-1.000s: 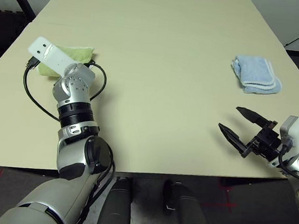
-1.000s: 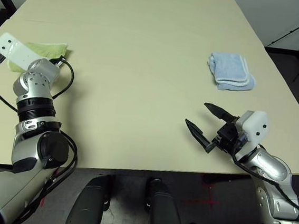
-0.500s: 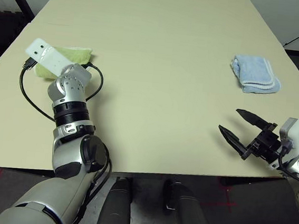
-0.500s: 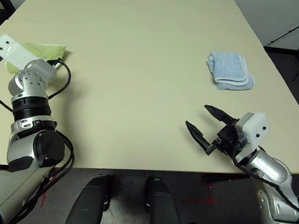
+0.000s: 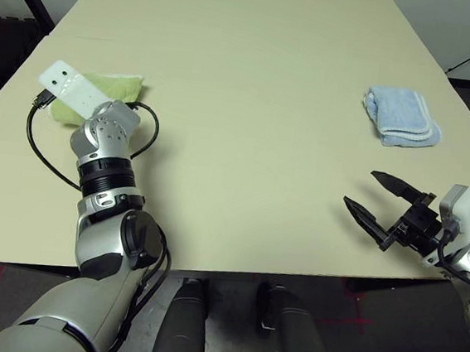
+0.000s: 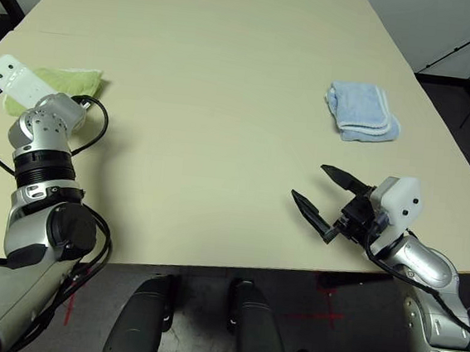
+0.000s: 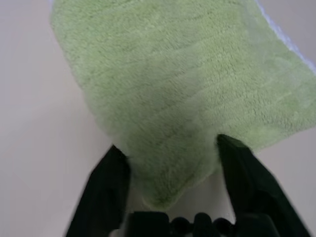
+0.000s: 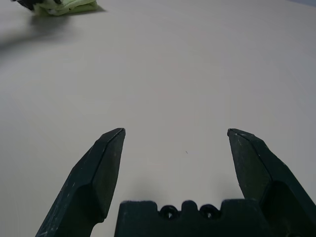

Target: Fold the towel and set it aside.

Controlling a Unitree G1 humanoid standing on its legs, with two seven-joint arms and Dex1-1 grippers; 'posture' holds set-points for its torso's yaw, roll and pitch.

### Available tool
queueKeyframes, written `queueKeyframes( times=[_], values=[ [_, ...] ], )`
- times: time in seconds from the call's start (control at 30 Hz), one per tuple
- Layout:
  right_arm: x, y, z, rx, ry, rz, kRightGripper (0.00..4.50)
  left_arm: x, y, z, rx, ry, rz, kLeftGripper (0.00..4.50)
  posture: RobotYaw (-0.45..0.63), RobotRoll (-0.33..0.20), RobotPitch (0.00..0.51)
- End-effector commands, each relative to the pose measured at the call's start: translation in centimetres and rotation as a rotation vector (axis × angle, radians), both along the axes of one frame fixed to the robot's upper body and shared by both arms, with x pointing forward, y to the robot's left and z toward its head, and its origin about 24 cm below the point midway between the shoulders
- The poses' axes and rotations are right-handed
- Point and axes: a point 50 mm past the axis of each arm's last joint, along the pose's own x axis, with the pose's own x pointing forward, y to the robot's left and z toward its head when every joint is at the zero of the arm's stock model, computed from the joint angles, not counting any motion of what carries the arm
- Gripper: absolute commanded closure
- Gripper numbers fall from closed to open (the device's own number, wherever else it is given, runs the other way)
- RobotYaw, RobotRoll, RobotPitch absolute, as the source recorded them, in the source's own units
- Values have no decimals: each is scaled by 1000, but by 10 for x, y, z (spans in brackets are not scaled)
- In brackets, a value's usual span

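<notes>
The towel (image 7: pixel 173 74), a light green terry cloth with a plush, faintly ribbed surface and white edging along part of its border, lies folded into a compact, soft-cornered pad on the table (image 5: pixel 255 145), near its left side and well in from the edge closest to the robot. Its folded form is slightly uneven, with a rounded corner pointing back between the left gripper's fingers and a broader body spreading beyond them; part of the pad is hidden beneath the left arm in the overhead views, so its full outline cannot be told.
</notes>
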Motion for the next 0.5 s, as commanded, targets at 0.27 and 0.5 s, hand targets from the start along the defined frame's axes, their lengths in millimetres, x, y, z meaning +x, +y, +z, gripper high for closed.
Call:
queueKeyframes(
  times=[0.27,0.5],
  values=[
    [2,-2,-1,5,15,15,0,-8,-10,16,-29,-13,-22,25,77,0,195],
    [7,-2,0,7,15,32,0,-28,-27,33,-54,2,-88,25,98,0,192]
  ],
)
